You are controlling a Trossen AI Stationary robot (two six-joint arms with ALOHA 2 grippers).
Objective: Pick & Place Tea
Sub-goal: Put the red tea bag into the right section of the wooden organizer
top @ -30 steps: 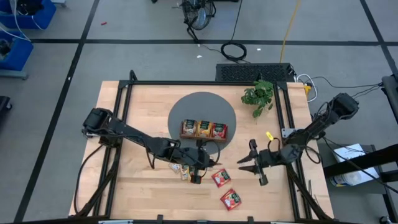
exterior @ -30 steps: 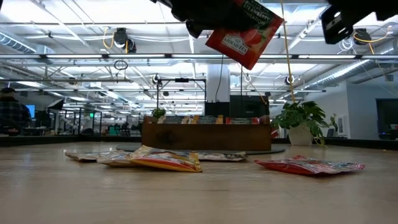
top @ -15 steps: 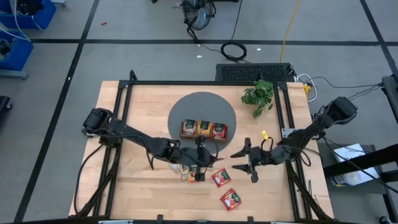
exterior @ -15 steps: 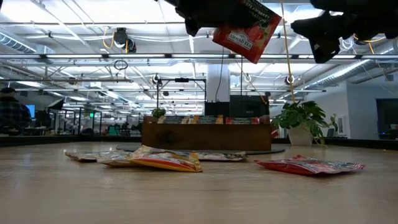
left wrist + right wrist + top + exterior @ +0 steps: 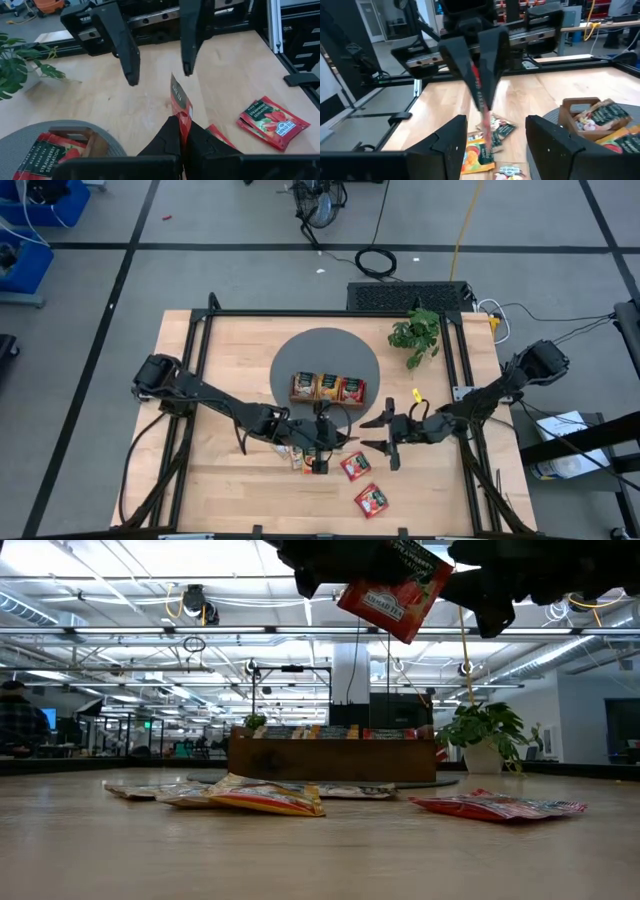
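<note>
While the left pincer (image 5: 335,442) pinches a red tea sachet (image 5: 391,595) above the table (image 5: 230,350), the right pincer (image 5: 381,434) faces it. Its fingers gape wide, holding nothing.

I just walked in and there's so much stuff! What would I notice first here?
Probably the red tea sachet held up in the air by the left gripper, its jaws shut on it, above the table's middle. The right gripper faces it with jaws wide open. More sachets lie flat on the wooden table.

Two dark jointed arms, black cables trailing along them, each tool (image 5: 322,452) with two tapered matte-black fingers (image 5: 126,42)
</note>
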